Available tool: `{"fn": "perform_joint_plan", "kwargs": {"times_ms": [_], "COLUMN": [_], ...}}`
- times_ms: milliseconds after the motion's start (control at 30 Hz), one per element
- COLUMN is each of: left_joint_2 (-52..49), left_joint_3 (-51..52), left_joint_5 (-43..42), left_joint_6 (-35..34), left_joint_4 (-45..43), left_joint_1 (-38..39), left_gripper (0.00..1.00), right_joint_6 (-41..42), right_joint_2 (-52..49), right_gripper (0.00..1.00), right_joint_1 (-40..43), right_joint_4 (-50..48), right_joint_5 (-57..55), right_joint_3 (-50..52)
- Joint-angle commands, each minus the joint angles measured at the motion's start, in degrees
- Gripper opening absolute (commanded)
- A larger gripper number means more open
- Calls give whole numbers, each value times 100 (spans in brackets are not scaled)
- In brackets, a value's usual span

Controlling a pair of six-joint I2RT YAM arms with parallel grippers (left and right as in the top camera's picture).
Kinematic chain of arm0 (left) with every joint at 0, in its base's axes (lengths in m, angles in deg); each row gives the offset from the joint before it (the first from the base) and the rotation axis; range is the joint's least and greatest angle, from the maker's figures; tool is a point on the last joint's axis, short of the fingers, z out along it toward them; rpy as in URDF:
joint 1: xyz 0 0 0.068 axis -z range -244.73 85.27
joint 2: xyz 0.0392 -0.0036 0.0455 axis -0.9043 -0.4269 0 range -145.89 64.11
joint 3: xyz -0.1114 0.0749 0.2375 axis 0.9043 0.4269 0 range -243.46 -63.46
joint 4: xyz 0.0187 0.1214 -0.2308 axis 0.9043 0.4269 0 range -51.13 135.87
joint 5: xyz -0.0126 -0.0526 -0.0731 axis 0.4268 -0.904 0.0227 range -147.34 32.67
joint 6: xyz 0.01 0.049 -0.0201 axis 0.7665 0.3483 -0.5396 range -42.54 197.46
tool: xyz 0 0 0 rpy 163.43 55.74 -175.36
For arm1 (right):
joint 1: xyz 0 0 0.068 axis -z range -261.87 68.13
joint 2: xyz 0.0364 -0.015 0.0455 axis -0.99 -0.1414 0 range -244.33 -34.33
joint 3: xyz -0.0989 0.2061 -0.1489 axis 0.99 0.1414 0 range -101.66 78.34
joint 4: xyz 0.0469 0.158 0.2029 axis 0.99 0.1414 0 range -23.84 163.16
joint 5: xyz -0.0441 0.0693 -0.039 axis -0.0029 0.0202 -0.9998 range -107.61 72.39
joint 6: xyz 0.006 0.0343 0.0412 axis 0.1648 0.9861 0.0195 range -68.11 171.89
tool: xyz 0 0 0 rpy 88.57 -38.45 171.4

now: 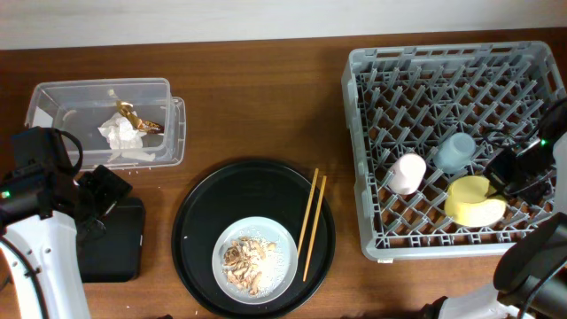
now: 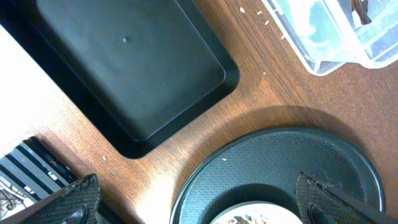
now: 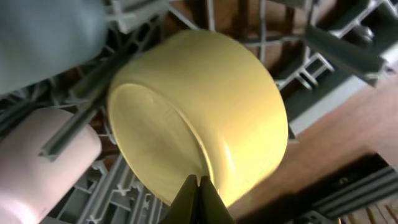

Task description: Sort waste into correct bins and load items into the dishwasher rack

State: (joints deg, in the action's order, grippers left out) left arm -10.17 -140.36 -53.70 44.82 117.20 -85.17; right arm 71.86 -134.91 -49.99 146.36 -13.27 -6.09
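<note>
One smooth pale-yellow bowl (image 3: 199, 112) on its side in the grey rack (image 3: 348, 37)

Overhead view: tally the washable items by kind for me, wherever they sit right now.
Cups: 2 (small pink cup, small light-blue cup)
Bowls: 1 (yellow bowl)
Plates: 1 (pale round plate)
Chopstick pairs: 1 (wooden chopsticks)
Total: 5

Brown wood-grain counter (image 1: 266, 97); grey plastic dishwasher rack (image 1: 443, 55); smooth, faintly glossy yellow bowl (image 3: 205, 93); finely pebbled round black tray (image 2: 280, 168); clear plastic box (image 1: 97, 86).
</note>
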Motion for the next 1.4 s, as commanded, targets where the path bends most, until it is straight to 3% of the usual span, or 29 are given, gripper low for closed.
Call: {"fn": "perform_joint_plan", "kwargs": {"times_ms": [0,367,600,867,1067,1367], "left_joint_2": [2,2,2,2,2,2], "left_joint_3": [-83,-83,-83,-83,-83,-83], "left_joint_5": [22,22,22,22,22,22], "left_joint_6": [-55,-55,-55,-55,-55,-55], "left_joint_4": [0,0,0,0,0,0], "left_joint_1": [-35,-35,-35,-35,-35,-35], "left_gripper": [99,99,99,99,99,99], "right_joint_6": [223,262,-321,-295,702,1248], "right_joint_2": [153,1333,1298,597,376,378], "right_gripper": [4,4,4,4,4,4], "right_joint_1": [-31,-37,-42,-529,-525,-514], "right_joint_4": [151,404,417,-651,-459,-85], "right_joint_5": [-422,-452,214,181,-1119,-1690], "right_joint_3": [20,20,28,463,463,461]}}
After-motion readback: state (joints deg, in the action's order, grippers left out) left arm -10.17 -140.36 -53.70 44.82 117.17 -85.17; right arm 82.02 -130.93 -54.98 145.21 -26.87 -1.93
